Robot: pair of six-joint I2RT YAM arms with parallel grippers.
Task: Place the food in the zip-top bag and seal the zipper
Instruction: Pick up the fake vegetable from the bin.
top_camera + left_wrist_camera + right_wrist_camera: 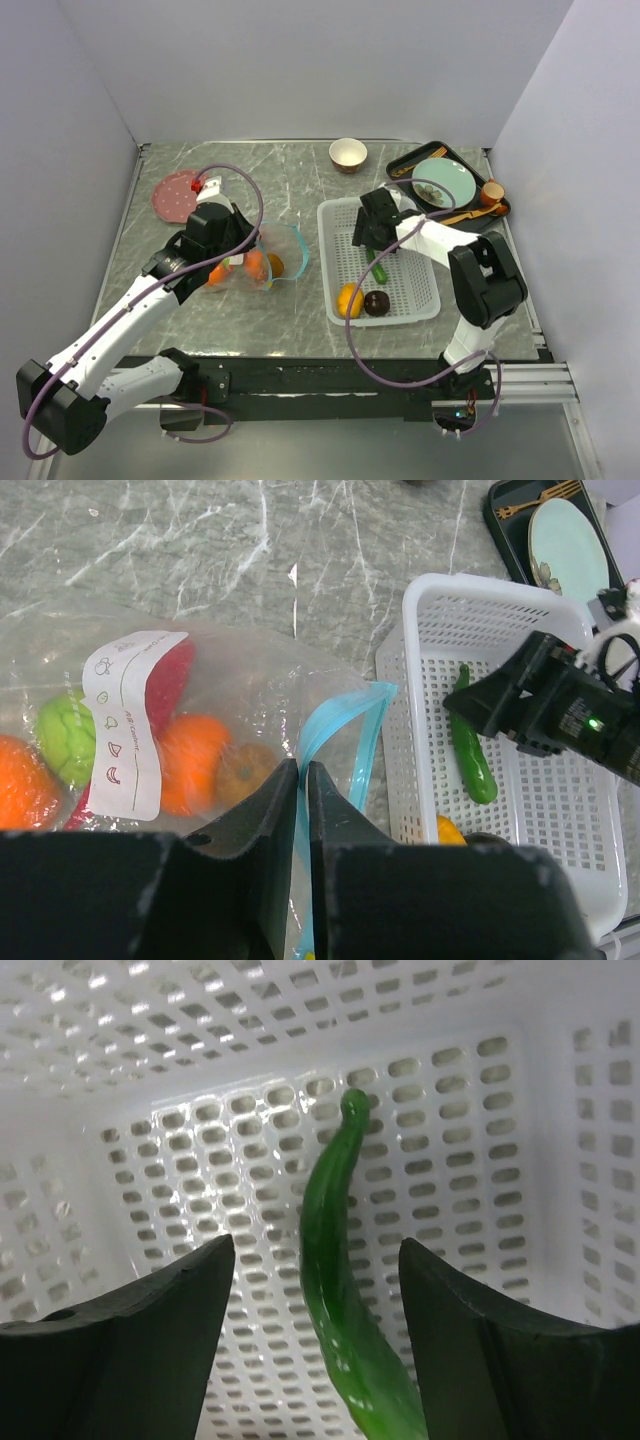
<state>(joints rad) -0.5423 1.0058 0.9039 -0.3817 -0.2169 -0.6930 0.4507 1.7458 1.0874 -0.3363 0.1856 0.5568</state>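
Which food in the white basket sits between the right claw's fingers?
The long green pepper; the yellow-orange fruit and dark round fruit lie at the near end of the basket.

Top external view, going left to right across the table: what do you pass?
In order: pink plate → zip-top bag → white basket → small brown cup. The bowl and the dark tray overlap the basket's span, so they are left out.

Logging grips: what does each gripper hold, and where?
Left gripper pinches the zip-top bag at its mouth edge; right gripper, open around the green pepper, holds nothing.
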